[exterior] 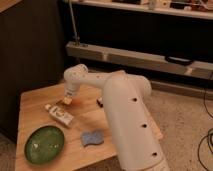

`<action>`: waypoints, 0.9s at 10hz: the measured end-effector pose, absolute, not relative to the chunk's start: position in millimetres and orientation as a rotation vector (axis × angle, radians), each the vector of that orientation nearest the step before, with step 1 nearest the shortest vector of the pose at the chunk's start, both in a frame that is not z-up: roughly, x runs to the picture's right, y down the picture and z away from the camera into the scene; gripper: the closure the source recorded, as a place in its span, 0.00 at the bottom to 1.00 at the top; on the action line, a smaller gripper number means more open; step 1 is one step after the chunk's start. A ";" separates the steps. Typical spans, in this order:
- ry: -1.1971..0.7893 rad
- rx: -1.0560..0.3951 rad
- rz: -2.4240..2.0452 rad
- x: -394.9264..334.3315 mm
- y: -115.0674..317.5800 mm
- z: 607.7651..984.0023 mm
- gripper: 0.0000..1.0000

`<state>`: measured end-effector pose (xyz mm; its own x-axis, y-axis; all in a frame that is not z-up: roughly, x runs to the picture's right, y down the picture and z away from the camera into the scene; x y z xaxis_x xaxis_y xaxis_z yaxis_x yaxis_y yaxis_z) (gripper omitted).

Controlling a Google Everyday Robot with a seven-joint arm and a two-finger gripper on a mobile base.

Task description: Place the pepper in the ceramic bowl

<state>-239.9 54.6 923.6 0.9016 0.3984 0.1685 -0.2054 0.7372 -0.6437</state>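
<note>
The pepper (74, 101) shows as a small orange-red patch on the wooden table (35, 107), right under the end of my white arm. My gripper (68, 98) is down at the pepper, at the table's back middle, and partly hides it. I cannot tell whether it holds the pepper. The ceramic bowl (45, 145), a wide shallow green dish, sits at the table's front left, well apart from the gripper, with nothing in it.
A white tube with a printed label (59, 114) lies between the gripper and the bowl. A blue sponge-like piece (92, 137) lies right of the bowl. A small dark object (100, 102) sits by the arm. A shelf unit stands behind.
</note>
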 end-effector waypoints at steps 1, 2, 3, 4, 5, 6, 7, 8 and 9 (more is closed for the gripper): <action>-0.358 -0.637 0.347 -233.9 27.8 885.4 1.00; -0.393 -0.633 0.350 -235.8 13.5 861.7 1.00; -0.422 -0.640 0.353 -235.5 2.6 840.6 1.00; -0.460 -0.668 0.346 -239.2 -5.2 817.8 1.00; -0.483 -0.693 0.335 -244.7 -6.0 804.9 1.00; -0.510 -0.736 0.307 -255.4 0.4 787.6 1.00; -0.528 -0.777 0.276 -267.2 13.1 769.7 1.00; -0.540 -0.823 0.244 -278.7 33.9 754.5 1.00; -0.547 -0.858 0.219 -286.4 53.4 745.2 1.00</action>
<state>-286.4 53.4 745.2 0.8413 0.3961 0.3678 0.0328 0.6418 -0.7662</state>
